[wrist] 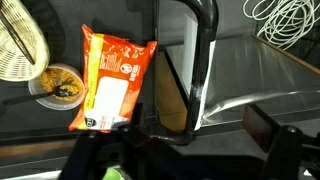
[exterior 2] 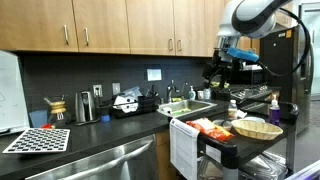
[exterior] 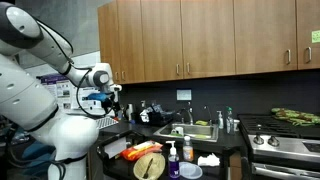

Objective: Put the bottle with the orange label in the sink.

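The sink (exterior: pixel 196 131) (exterior 2: pixel 190 108) is a steel basin set in the dark countertop, with a curved faucet (exterior: pixel 187 114) behind it. My gripper (exterior: pixel 113 99) (exterior 2: pixel 222 68) hangs high in the air, off to the side of the sink and over a cart. In the wrist view the gripper (wrist: pixel 182 158) is open, its dark fingers (wrist: pixel 272 138) stand wide apart and nothing lies between them. The wrist view does not show the bottle with the orange label. In both exterior views the bottles are too small to tell which one it is.
Below the gripper, a black cart (wrist: pixel 196 60) carries an orange snack bag (wrist: pixel 112 80), a wicker basket (wrist: pixel 18 42) and a bowl of food (wrist: pixel 58 86). A purple pump bottle (exterior: pixel 188 150) stands at the cart's edge. A stove (exterior: pixel 283 142) sits beyond the sink. Wooden cabinets (exterior: pixel 200 35) hang overhead.
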Controlling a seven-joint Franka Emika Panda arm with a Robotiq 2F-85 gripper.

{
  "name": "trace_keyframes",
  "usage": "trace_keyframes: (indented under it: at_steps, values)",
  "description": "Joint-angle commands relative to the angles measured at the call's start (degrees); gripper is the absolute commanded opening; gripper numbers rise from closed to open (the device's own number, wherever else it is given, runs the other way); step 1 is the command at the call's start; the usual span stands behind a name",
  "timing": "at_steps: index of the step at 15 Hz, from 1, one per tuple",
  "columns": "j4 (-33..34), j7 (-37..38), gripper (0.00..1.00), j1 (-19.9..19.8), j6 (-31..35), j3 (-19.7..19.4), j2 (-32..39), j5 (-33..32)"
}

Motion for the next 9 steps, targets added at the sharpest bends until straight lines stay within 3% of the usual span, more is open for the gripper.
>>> trace_keyframes:
  at_steps: [1, 9]
  values:
    - [0.1, 0.26, 1.0, 0.38, -0.12, -0.4, 0.05, -0.39]
    - [0.1, 0.26, 1.0, 0.38, -0.12, -0.4, 0.05, -0.39]
